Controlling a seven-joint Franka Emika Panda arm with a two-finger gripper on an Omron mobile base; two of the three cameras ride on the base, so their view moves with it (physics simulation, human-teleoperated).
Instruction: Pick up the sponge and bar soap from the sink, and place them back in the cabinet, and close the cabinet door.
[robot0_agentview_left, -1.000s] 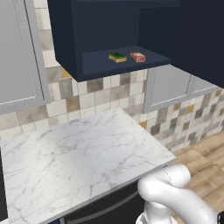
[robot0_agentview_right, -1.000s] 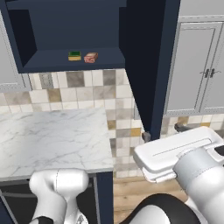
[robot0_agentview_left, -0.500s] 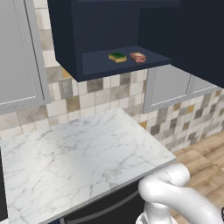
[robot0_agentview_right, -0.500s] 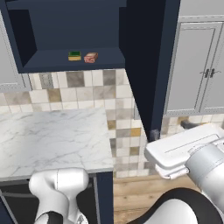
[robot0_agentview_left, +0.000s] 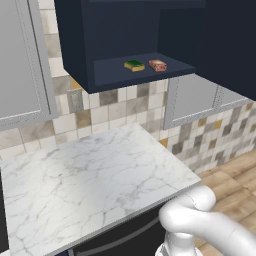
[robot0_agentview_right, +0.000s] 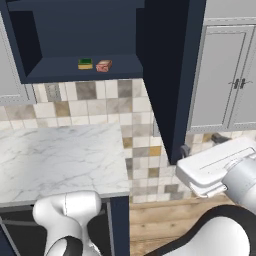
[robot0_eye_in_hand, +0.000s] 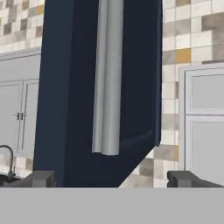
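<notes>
Right, I saw the gripper (robot0_eye_in_hand: 111, 178) released, jaws wide, facing the door (robot0_eye_in_hand: 100, 87) and its handle (robot0_eye_in_hand: 107, 78); sponge (robot0_agentview_left: 134, 65) and soap (robot0_agentview_left: 157, 65) sat side by side inside the cabinet (robot0_agentview_left: 80, 45).

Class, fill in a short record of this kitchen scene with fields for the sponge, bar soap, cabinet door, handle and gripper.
sponge: on the cabinet shelf, left of the soap
bar soap: on the same shelf, close beside the sponge
cabinet door: open, swung out
handle: vertical silver bar, straight ahead of the hand
gripper: open, holding nothing, facing the door
</notes>
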